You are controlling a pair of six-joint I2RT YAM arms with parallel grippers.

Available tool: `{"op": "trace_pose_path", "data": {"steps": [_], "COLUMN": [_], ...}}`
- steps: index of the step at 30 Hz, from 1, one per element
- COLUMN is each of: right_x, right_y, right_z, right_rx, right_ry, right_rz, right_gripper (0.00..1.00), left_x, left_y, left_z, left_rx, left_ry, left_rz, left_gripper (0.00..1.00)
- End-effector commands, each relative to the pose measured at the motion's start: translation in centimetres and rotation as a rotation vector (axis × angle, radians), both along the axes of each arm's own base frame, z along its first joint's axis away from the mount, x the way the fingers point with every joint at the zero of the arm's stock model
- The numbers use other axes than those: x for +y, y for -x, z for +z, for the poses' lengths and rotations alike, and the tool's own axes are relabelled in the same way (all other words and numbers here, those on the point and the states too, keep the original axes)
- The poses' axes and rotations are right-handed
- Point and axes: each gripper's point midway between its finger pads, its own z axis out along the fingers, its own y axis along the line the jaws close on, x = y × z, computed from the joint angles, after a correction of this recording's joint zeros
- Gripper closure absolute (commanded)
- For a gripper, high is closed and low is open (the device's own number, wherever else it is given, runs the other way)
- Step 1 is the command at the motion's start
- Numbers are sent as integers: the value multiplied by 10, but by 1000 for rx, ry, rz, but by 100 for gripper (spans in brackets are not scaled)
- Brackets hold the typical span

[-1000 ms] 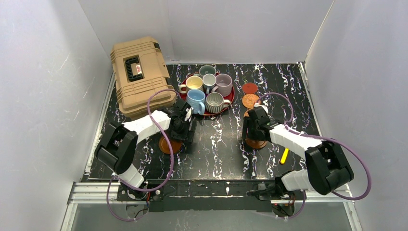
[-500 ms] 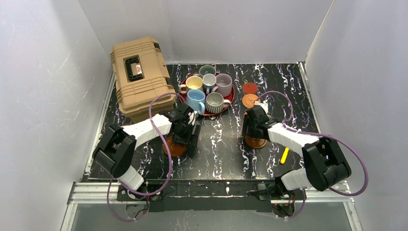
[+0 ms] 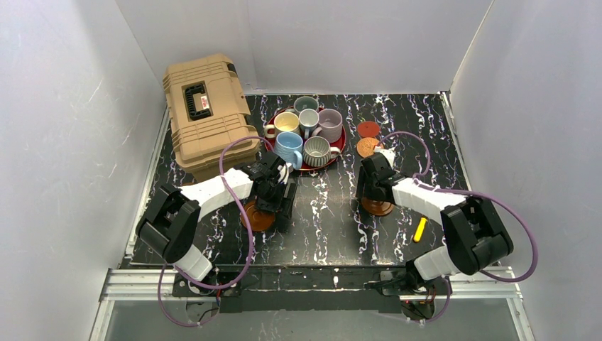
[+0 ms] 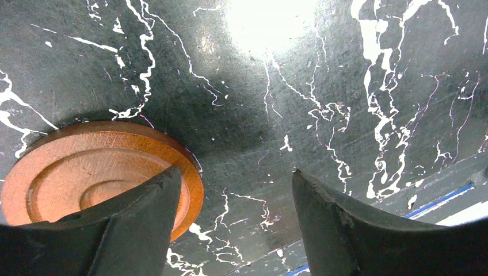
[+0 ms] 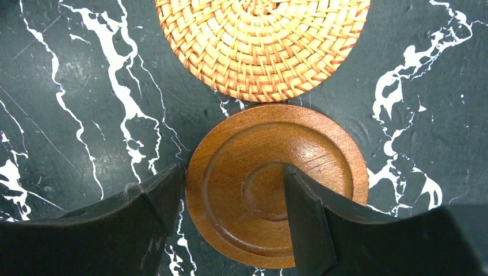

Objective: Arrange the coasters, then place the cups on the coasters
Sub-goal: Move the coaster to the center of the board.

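Right gripper point(image 5: 231, 172) hangs open over the dark wooden coaster point(image 5: 253, 144), one finger at its rim, the other over its middle, nothing gripped. Closing from here could skid off the top or shove it into the orange woven coaster point(image 5: 262, 40) just past the fingertips, since it's so flat. Glossy brown disc with turned rings, lying on the black marbled table point(image 5: 69, 86).

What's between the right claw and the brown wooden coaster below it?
Nothing visible. The open right claw hangs directly over the round brown wooden coaster; the orange woven coaster lies beyond it.
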Motion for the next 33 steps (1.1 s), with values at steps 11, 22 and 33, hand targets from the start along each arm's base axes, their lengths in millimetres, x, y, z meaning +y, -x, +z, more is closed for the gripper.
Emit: {"op": "trace_pose_path", "data": {"steps": [11,22,33], "right_x": [1,5,10], "right_y": [-13,-15,-11], "right_z": [-10,-7,34], "right_rx": [-1,3,-53], "right_ry": [7,-12,-74], "right_rz": [-31,-22,7], "right_gripper": [28,28,20], "left_x": [-6,2,7], "left_y": [0,-1,10], "left_z": [11,6,-3], "left_rx": [-16,-8,48], "left_ry": [29,-23,-50], "left_rz": [-20,-6,25], "left_gripper": [32,31,24]}}
